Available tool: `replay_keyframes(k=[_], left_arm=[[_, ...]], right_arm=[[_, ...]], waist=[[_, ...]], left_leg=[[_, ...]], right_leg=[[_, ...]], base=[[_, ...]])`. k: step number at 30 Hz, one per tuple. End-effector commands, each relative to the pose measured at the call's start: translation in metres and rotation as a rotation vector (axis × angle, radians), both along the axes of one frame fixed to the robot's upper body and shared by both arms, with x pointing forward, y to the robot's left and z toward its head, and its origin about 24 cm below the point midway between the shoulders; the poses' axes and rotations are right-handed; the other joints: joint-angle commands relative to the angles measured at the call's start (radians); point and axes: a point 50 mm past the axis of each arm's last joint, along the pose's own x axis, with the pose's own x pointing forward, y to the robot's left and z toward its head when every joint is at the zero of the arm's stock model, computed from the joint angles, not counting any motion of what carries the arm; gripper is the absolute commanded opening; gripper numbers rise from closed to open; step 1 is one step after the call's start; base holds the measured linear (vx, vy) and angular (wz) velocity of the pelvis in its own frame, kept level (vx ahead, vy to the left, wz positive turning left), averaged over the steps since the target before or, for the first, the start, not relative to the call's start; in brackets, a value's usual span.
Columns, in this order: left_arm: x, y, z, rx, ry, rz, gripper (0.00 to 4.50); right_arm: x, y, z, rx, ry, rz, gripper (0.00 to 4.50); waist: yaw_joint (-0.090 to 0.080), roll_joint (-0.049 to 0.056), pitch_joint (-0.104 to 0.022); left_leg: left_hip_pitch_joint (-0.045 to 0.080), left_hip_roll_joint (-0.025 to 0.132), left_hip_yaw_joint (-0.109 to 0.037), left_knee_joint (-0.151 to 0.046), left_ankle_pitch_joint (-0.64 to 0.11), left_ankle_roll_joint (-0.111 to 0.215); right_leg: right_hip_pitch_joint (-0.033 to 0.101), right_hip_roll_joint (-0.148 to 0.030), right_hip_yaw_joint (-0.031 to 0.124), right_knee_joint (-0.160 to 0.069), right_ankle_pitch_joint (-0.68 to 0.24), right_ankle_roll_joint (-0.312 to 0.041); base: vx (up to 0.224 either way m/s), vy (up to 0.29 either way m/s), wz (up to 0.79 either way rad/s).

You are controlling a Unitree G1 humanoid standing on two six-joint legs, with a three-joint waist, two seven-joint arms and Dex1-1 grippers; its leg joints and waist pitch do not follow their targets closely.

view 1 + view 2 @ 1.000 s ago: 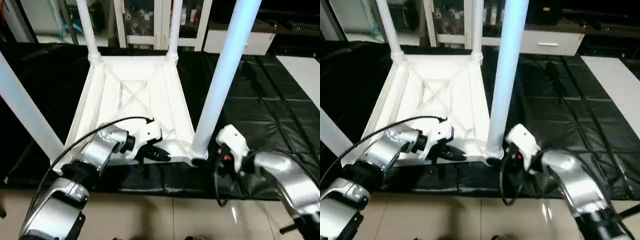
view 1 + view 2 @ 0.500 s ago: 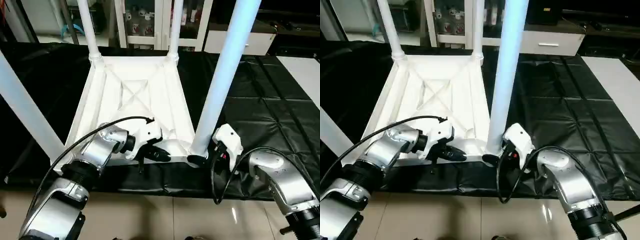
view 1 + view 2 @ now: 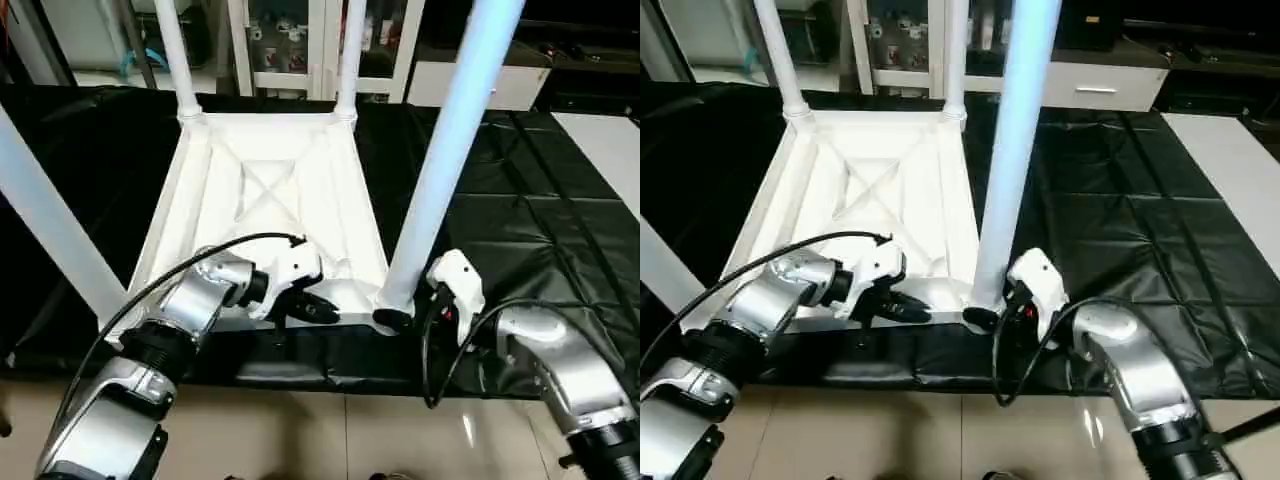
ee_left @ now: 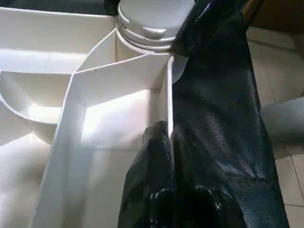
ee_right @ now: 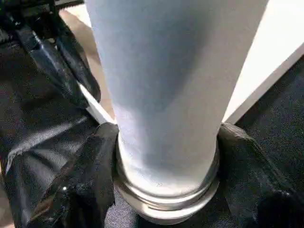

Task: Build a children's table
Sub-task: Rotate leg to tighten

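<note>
- Nothing readable anywhere in these shots: no text, labels, brand marks, numbers or signs.
</note>
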Motion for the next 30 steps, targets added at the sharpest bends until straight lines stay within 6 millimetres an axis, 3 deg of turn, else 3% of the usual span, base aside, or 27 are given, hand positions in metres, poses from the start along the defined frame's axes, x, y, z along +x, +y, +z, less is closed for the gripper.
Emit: replay_keyframes(k=[1,3,4,8,9,12,14,17,18,19,23,24,25,27,28,30], left_arm=[[-0.010,-0.008,-0.019,0.023,0.072,-0.016,0.00],[-0.007,-0.014,-0.021,0.022,0.045,0.047,0.00],[-0.006,-0.016,-0.022,0.022,0.036,0.061,0.00],[0.005,-0.035,-0.026,-0.003,-0.028,0.258,0.00],[0.005,-0.039,-0.027,-0.008,-0.025,0.289,0.00],[0.010,-0.056,-0.031,-0.013,-0.063,0.436,0.00],[0.011,-0.064,-0.030,-0.028,-0.092,0.476,0.00],[0.010,-0.086,-0.025,-0.068,-0.166,0.507,0.00],[0.011,-0.089,-0.023,-0.074,-0.179,0.510,0.00],[0.012,-0.092,-0.020,-0.084,-0.208,0.514,0.00],[0.014,-0.092,-0.015,-0.087,-0.253,0.501,0.00],[0.015,-0.090,-0.016,-0.082,-0.261,0.492,0.00],[0.015,-0.089,-0.016,-0.080,-0.264,0.488,0.00],[0.014,-0.082,-0.018,-0.068,-0.276,0.446,0.00],[0.014,-0.080,-0.019,-0.067,-0.278,0.435,0.00],[0.011,-0.076,-0.020,-0.070,-0.270,0.371,0.00]], right_arm=[[0.013,-0.006,0.010,0.094,-0.067,-0.169,2.68],[0.017,-0.001,0.007,0.155,-0.076,-0.292,2.68],[0.018,0.000,0.006,0.162,-0.076,-0.315,2.68],[0.027,0.014,-0.008,0.149,-0.078,-0.523,2.68],[0.029,0.017,-0.011,0.138,-0.073,-0.556,2.68],[0.038,0.029,-0.023,0.032,-0.061,-0.685,2.68],[0.043,0.036,-0.026,0.016,-0.051,-0.734,2.67],[0.056,0.058,-0.026,0.065,-0.012,-0.822,2.67],[0.058,0.061,-0.024,0.062,-0.028,-0.828,2.67],[0.062,0.066,-0.018,0.078,-0.059,-0.833,2.67],[0.067,0.070,-0.007,0.131,-0.107,-0.817,2.67],[0.067,0.071,-0.005,0.154,-0.119,-0.793,2.67],[0.067,0.072,-0.004,0.162,-0.123,-0.785,2.67],[0.063,0.063,0.002,0.179,-0.182,-0.781,3.23],[0.063,0.061,0.003,0.177,-0.197,-0.781,3.37],[0.056,0.051,0.007,0.149,-0.238,-0.766,3.43]], waist=[[-0.004,-0.006,-0.055],[-0.010,-0.008,-0.053],[-0.012,-0.009,-0.051],[-0.026,-0.009,-0.048],[-0.030,-0.009,-0.047],[-0.035,-0.002,-0.048],[-0.041,-0.006,-0.051],[-0.055,-0.005,-0.052],[-0.057,-0.010,-0.055],[-0.054,-0.003,-0.057],[-0.051,-0.003,-0.060],[-0.051,-0.015,-0.063],[-0.046,-0.009,-0.062],[-0.045,-0.005,-0.062],[-0.042,-0.007,-0.063],[-0.040,-0.001,-0.063]], left_leg=[[0.004,0.009,0.001,-0.078,-0.255,0.049],[0.000,0.006,-0.002,-0.082,-0.280,0.029],[0.004,0.006,-0.004,-0.083,-0.302,0.017],[0.003,0.003,-0.004,-0.084,-0.328,0.008],[0.004,0.001,-0.006,-0.085,-0.341,0.000],[0.004,-0.002,-0.011,-0.086,-0.351,-0.001],[0.002,-0.005,-0.012,-0.087,-0.353,0.003],[-0.002,-0.008,-0.013,-0.086,-0.358,0.018],[-0.002,-0.007,-0.013,-0.085,-0.353,0.026],[-0.002,-0.006,-0.013,-0.086,-0.338,0.033],[-0.004,-0.004,-0.006,-0.084,-0.306,0.055],[-0.003,-0.003,-0.002,-0.081,-0.299,0.065],[-0.003,-0.002,-0.002,-0.082,-0.289,0.073],[-0.003,-0.002,-0.001,-0.082,-0.282,0.078],[-0.002,-0.002,0.001,-0.080,-0.272,0.081],[-0.006,-0.001,-0.001,-0.083,-0.257,0.086]], right_leg=[[0.052,-0.010,0.015,-0.058,-0.297,-0.216],[0.052,-0.010,0.013,-0.061,-0.354,-0.192],[0.049,-0.009,0.012,-0.067,-0.392,-0.176],[0.041,-0.007,0.012,-0.075,-0.429,-0.157],[0.040,-0.007,0.009,-0.079,-0.474,-0.142],[0.037,-0.008,0.005,-0.089,-0.533,-0.111],[0.043,-0.006,0.001,-0.091,-0.538,-0.096],[0.040,-0.005,-0.003,-0.095,-0.537,-0.092],[0.041,-0.007,-0.003,-0.097,-0.541,-0.087],[0.041,-0.008,-0.002,-0.095,-0.513,-0.094],[0.045,-0.004,0.002,-0.083,-0.390,-0.133],[0.045,-0.003,0.003,-0.081,-0.370,-0.143],[0.046,-0.007,0.004,-0.078,-0.362,-0.153],[0.046,-0.007,0.004,-0.079,-0.358,-0.156],[0.047,-0.006,0.005,-0.077,-0.344,-0.158],[0.052,-0.007,0.006,-0.073,-0.324,-0.163]], base=[[0.000,0.000,0.00],[0.000,0.000,0.00],[0.000,0.000,0.00],[0.000,0.000,0.00],[0.000,0.000,0.00],[0.000,0.000,0.00],[0.000,0.000,0.00],[0.000,0.000,0.00],[0.000,0.000,0.00],[0.000,0.000,0.00],[0.000,0.000,0.00],[0.000,0.000,0.00],[0.000,0.000,0.00],[0.000,0.000,0.00],[0.000,0.000,0.00],[0.000,0.000,0.00]])
